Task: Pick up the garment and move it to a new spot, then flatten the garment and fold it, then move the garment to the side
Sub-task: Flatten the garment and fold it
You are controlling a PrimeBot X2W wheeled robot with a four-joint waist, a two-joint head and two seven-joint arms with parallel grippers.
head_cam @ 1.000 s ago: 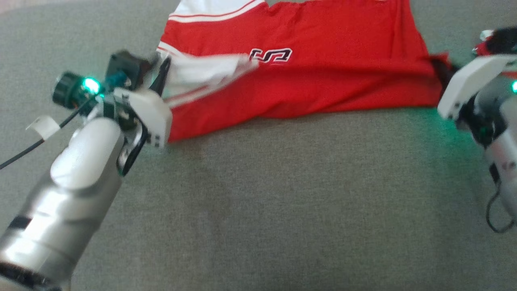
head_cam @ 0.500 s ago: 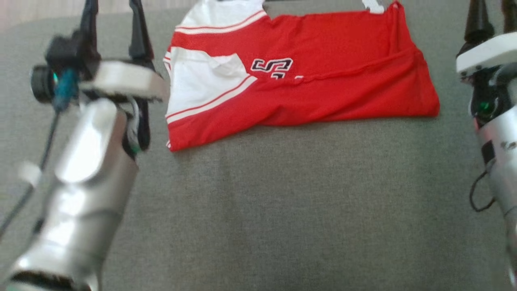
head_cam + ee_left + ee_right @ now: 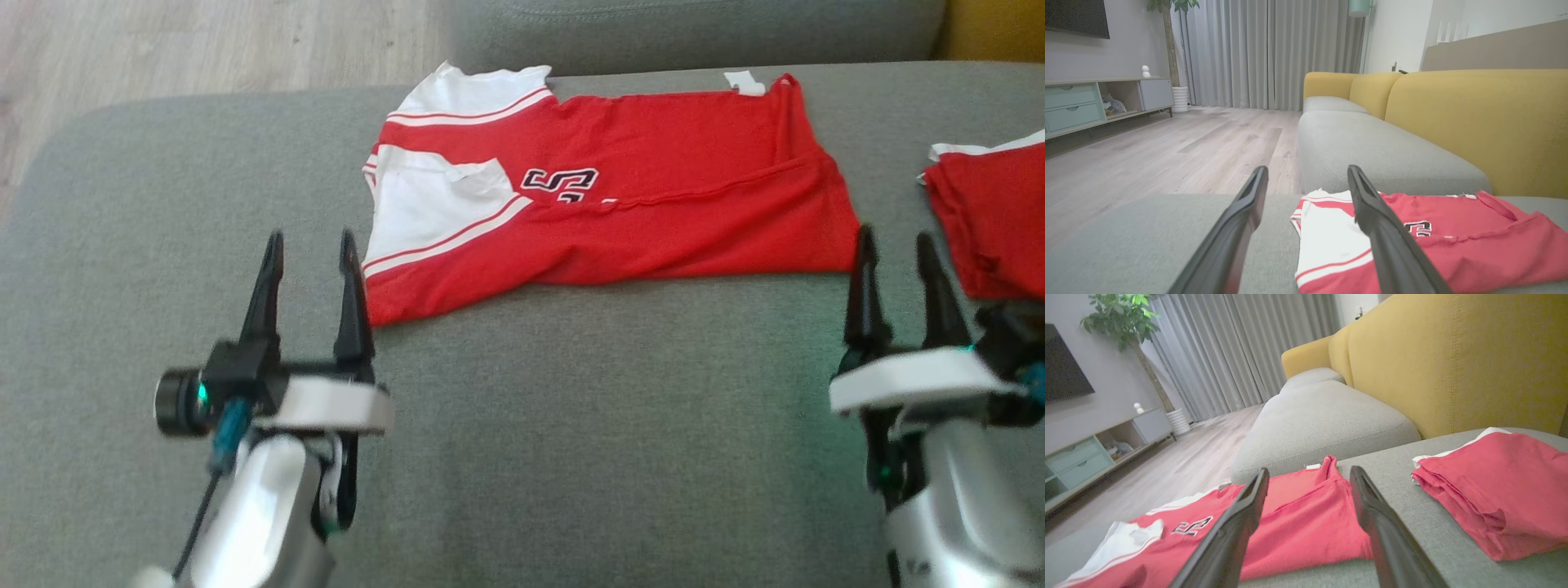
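The red-and-white garment (image 3: 653, 204) lies folded flat on the grey sofa seat (image 3: 571, 425), toward 12 o'clock. The left gripper (image 3: 310, 245) stands just beside its 8 o'clock corner and the right gripper (image 3: 896, 241) by its 4 o'clock corner. Both have fingers spread and hold nothing. A folded red pile (image 3: 992, 212) lies at 3 o'clock.

head cam: I look steeply down on shirt (image 3: 620, 212) | my wrist cams: low, near, facing along couch (image 3: 1392, 151) | shared: shirt

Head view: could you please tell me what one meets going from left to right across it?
The left hand with two dark fingers → flat red and white fabric jersey → right hand → folded red fabric garment at the right edge.
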